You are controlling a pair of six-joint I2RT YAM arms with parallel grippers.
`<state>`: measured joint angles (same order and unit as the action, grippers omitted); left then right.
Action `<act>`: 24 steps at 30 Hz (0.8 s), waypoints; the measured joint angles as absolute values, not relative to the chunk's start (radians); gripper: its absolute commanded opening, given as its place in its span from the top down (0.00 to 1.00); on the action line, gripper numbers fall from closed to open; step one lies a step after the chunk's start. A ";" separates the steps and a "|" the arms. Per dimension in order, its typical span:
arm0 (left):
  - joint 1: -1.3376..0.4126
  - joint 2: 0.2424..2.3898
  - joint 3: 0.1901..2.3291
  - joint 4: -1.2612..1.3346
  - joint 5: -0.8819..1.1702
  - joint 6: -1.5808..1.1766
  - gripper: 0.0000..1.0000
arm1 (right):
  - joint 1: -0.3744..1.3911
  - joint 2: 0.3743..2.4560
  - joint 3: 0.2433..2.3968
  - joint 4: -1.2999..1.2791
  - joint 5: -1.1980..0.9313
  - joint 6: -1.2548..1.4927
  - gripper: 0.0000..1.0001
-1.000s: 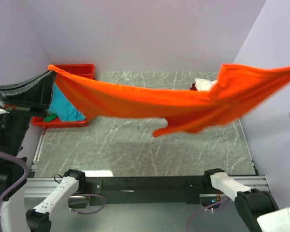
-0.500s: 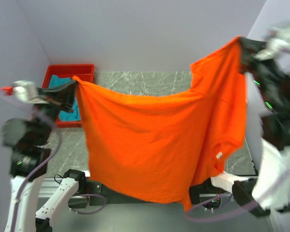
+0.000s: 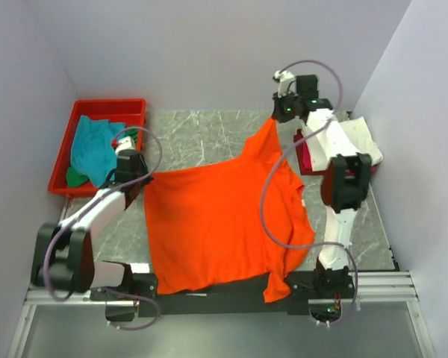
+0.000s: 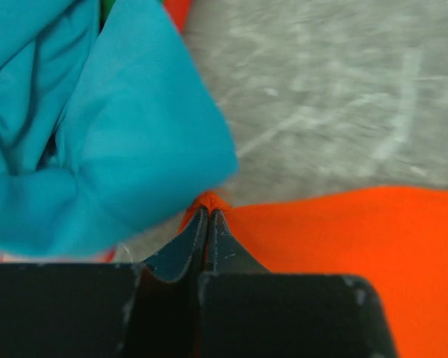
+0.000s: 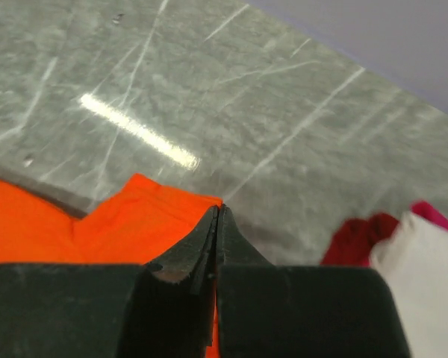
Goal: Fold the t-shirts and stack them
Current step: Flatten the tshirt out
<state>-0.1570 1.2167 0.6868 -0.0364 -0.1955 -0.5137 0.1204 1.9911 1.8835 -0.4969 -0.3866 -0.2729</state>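
Top external: both jaws clamp orange tee [image 3: 209, 224].

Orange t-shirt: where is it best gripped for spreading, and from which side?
Probably by its two far corners, as now: the left gripper pinches one, the right gripper the other. The orange t-shirt is held up off the table between the two grippers; come in from the outer sides.

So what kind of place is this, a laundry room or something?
Likely a robot test cell, not a home: plain walls box in a marble-look table, the left arm and right arm are bolted to a metal rail at its edge, and a red tray holds shirts.
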 measured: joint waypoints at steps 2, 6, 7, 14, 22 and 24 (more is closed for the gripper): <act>-0.148 1.353 0.730 -0.015 -0.216 -0.510 1.00 | 0.131 2.140 2.002 -0.506 -0.382 -0.265 1.00; -0.141 1.509 0.845 0.022 -0.254 -0.482 1.00 | 0.151 2.288 2.143 -0.509 -0.352 -0.244 1.00; -0.137 1.523 0.868 0.029 -0.260 -0.475 1.00 | 0.154 2.298 2.156 -0.507 -0.346 -0.237 1.00; -0.105 1.561 0.938 0.082 -0.253 -0.445 1.00 | 0.162 2.292 2.188 -0.464 -0.333 -0.213 1.00; -0.105 1.393 0.935 0.068 -0.086 -0.419 1.00 | 0.162 1.992 2.007 -0.535 -0.319 -0.248 1.00; -0.112 1.255 0.938 0.055 -0.037 -0.411 1.00 | 0.162 1.833 1.968 -0.558 -0.321 -0.266 1.00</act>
<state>-0.1123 1.2549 0.9382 0.0551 -0.0368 -0.4114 0.1623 1.8328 1.9682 -0.5575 -0.3206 -0.2657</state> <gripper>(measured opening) 0.013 0.007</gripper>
